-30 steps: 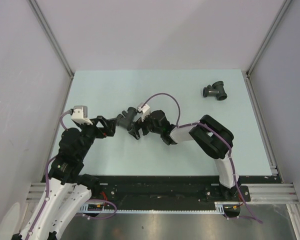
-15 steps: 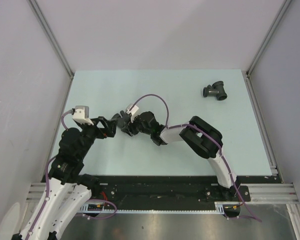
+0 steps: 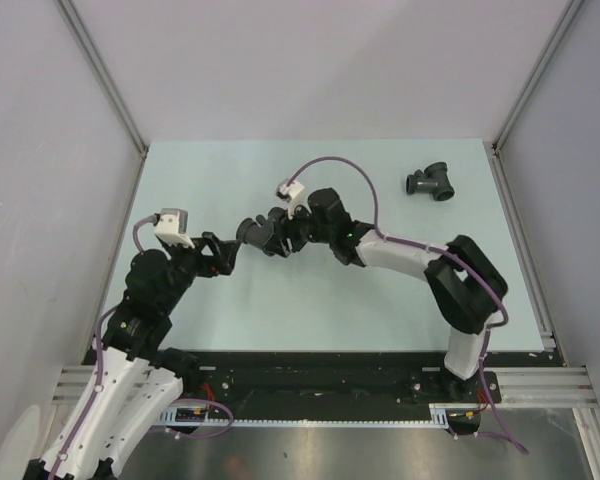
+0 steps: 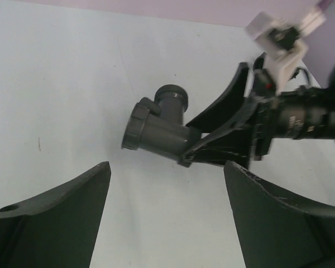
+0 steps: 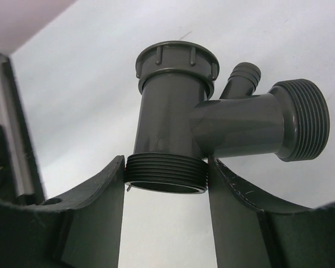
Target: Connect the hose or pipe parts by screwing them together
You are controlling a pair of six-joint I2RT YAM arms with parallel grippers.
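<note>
**A:** Where's the part?

**B:** The branched fitting (image 5: 173,134) is left of the table's (image 3: 380,310) middle. The right fingers (image 5: 92,215) pinch it by one threaded end, with its nut end pointing away from them. It's held clear of the table.

**A:** Why grip it there?

**B:** My guess is that holding one threaded end leaves the nut and side ports free. They're offered towards the left fingers (image 4: 56,218), which are spread wide with nothing between them, just short of the fitting.

**A:** And the arms?

**B:** The right arm stretches long from the near right edge, slanting leftward with its wrist raised. The left arm is bent, its wrist aimed at the fitting.

**A:** The mate?

**B:** The second fitting (image 3: 432,182) lies alone near the far right corner, well apart. Joining looks not yet begun.
</note>
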